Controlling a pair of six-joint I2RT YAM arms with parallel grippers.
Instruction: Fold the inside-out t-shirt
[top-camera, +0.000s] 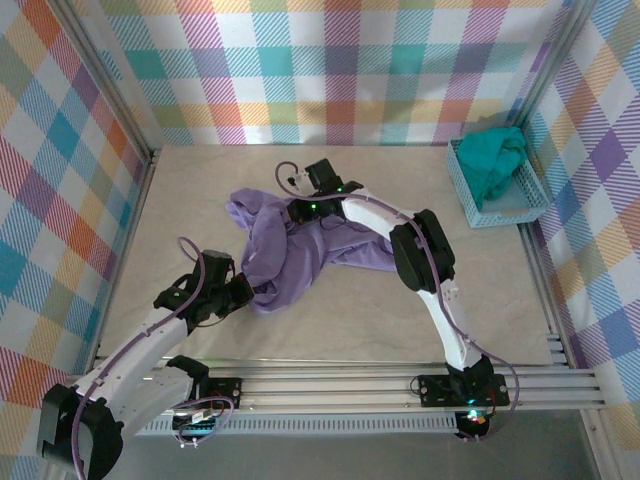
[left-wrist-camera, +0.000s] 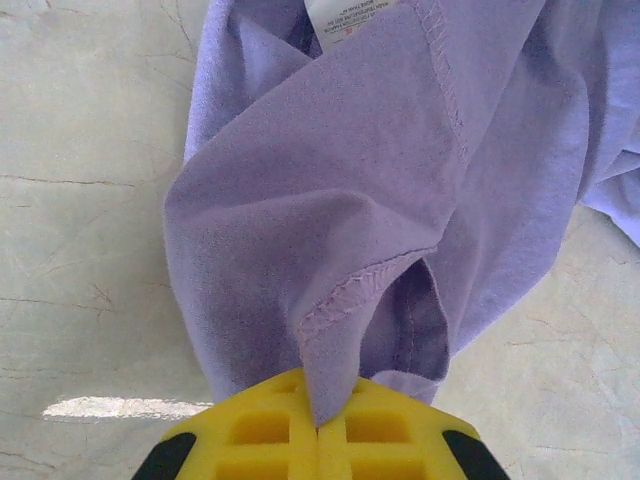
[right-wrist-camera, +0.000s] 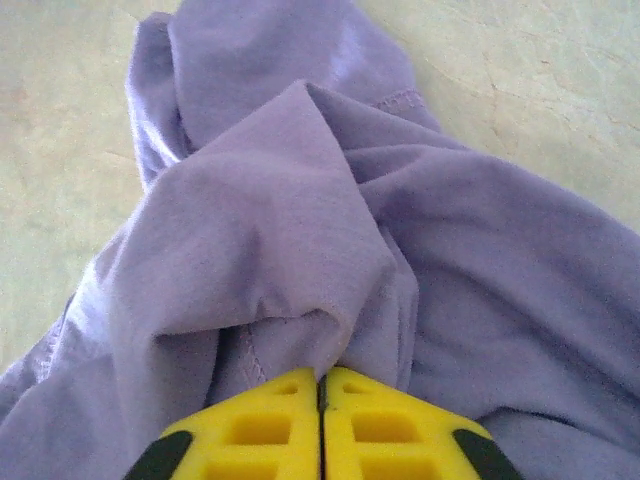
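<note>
From above, your t-shirt (top-camera: 300, 250) lies crumpled on the table (top-camera: 190, 190), its long axis running left to right, with the left gripper (top-camera: 243, 293) at the near-left tip and the right gripper (top-camera: 306, 210) on the far part, so the cloth sits between your 2 tools. The left wrist shows yellow fingers (left-wrist-camera: 270, 435) pinched on a hemmed edge (white label (left-wrist-camera: 345, 15) at the top), fabric stretching away ahead. The right wrist shows jaws closed on a bunched fold, cloth spreading ahead.

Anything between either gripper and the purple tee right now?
Nothing visible. The left gripper is shut on a hemmed fold of the t-shirt, and the right gripper is shut on another fold.
</note>
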